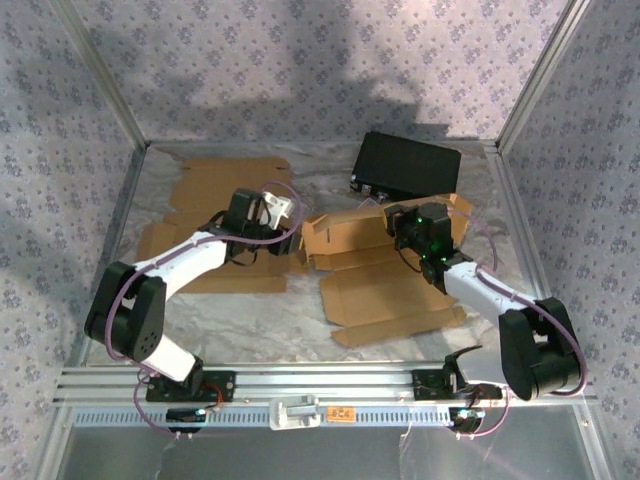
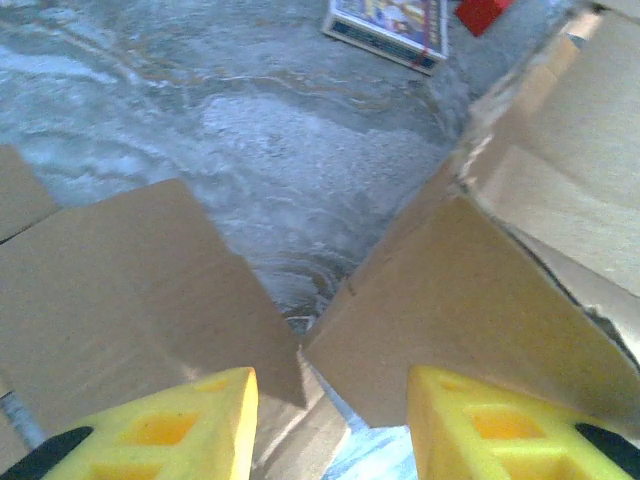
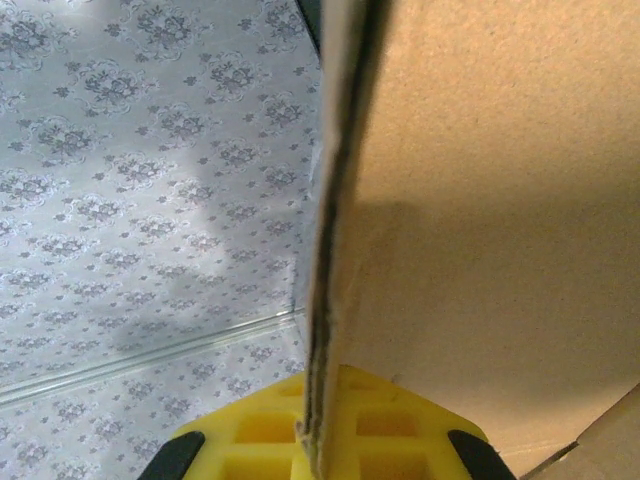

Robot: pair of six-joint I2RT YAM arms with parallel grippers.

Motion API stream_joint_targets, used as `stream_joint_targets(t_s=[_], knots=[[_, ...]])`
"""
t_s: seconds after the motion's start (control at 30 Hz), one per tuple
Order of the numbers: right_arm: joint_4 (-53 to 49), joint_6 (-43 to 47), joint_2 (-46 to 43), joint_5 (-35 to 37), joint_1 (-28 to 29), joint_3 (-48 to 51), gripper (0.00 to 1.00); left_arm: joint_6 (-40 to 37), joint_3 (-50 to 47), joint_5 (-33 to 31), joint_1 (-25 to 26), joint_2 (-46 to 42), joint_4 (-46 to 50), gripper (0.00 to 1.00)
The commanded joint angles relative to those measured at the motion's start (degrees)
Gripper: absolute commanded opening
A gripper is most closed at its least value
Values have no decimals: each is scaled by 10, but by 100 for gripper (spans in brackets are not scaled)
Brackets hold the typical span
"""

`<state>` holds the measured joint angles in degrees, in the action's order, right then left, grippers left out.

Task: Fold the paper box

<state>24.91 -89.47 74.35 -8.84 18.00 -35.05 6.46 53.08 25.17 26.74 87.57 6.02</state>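
So the brown corrugated cardboard box blank (image 1: 390, 295) is partly folded right now. It lies on the grey marbled counter (image 1: 280, 330), right of centre, in front of the right arm. You can see the creases and a bunch of small flaps along its edges. The flaps at its far-left corner are kicked up a bit, not lying flush.

The right gripper (image 1: 400, 222) is at the blank's far edge, and it's clamped on one of the panels. In the right wrist view the yellow fingers (image 3: 380, 430) are pinched together on the cardboard, and the raw corrugated edge runs straight up from them.

The left gripper (image 1: 283, 212) sits just left of that raised corner. Its yellow fingers (image 2: 190, 425) are apart with nothing pinched between them (there's a cardboard flap ahead of each finger and bare counter showing in the gap).

Count-wise:
- Two cardboard pieces: the blank being worked on, plus a second flat brown cardboard sheet (image 1: 215, 190) under the left arm, on the left side of the counter.
- One black rectangular box (image 1: 405, 165), at the back just beyond the blank.
- Two arms, one gripper each.
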Motion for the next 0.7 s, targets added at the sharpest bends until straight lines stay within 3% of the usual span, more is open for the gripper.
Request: stream_joint_targets(t_s=[0.0, 0.67], knots=[[12, 10, -9, -7, -5, 13, 0, -33, 2, 28, 6, 10, -30, 44], [34, -3, 7, -22, -17, 14, 0, -85, 16, 55, 54, 52, -75, 40]])
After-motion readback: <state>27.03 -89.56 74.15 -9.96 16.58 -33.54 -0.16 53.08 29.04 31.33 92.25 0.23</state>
